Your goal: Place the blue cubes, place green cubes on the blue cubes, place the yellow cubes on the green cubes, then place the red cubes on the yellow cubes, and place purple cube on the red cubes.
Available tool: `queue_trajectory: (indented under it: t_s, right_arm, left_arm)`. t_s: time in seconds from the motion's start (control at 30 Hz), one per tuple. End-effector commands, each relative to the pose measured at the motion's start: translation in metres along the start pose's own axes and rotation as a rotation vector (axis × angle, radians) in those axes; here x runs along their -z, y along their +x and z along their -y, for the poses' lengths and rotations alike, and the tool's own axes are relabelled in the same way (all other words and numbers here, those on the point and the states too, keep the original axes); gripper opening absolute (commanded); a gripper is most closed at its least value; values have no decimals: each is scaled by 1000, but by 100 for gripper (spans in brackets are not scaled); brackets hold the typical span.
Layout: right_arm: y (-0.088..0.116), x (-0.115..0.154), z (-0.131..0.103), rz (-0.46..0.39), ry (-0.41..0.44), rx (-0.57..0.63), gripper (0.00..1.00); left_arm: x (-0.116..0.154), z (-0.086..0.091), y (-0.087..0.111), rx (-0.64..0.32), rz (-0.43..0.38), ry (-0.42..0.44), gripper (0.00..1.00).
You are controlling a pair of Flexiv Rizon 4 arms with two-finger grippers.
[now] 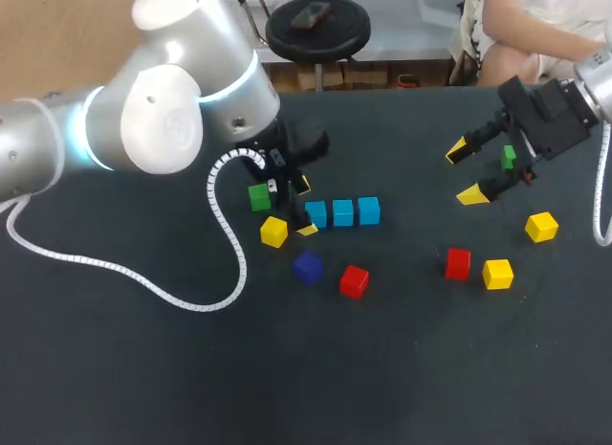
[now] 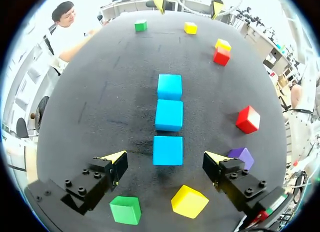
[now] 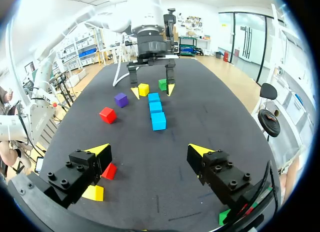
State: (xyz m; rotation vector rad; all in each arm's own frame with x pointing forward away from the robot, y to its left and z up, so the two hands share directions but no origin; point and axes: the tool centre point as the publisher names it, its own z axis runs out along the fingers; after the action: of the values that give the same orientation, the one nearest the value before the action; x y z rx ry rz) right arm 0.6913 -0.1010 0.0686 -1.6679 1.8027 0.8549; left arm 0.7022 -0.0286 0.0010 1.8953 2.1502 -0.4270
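Head view: three blue cubes (image 1: 342, 212) in a row at the middle of the desk (image 1: 191, 388), both grippers spread and holding nothing.

The blue cubes sit close side by side, in a line parallel to the desk's far edge. The left gripper (image 2: 165, 158) stands over the row's left end, its fingers (image 2: 116, 159) wide apart on either side of the end cube without touching it. A green cube (image 1: 259, 197), a yellow cube (image 1: 273, 232), a purple cube (image 1: 307, 267) and a red cube (image 1: 354, 280) lie near it. The right gripper (image 1: 464, 172) hangs with its fingers parted near the far right corner, a second green cube (image 1: 509, 158) just beside it. Another red cube (image 1: 457, 263) and two more yellow cubes (image 1: 497, 273) lie toward the right edge.
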Motion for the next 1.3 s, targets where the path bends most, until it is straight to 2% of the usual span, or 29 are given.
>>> queue_trajectory:
  t_s: [0.03, 0.27, 0.6, 0.93, 1.3]
  right_arm:
    - [0, 0, 0, 1, 0, 1, 100]
    - [0, 0, 0, 1, 0, 1, 100]
    - [0, 0, 0, 1, 0, 1, 100]
    - [0, 0, 0, 1, 0, 1, 100]
    - [0, 0, 0, 1, 0, 1, 100]
  left_arm:
    - [7, 0, 10, -2, 49, 17, 100]
    - [17, -4, 16, -3, 151, 21, 100]
    - [36, -13, 27, -9, 219, -6, 100]
    - [60, -13, 37, 6, 181, -75, 100]
    - [73, -13, 37, -24, 175, -81, 100]
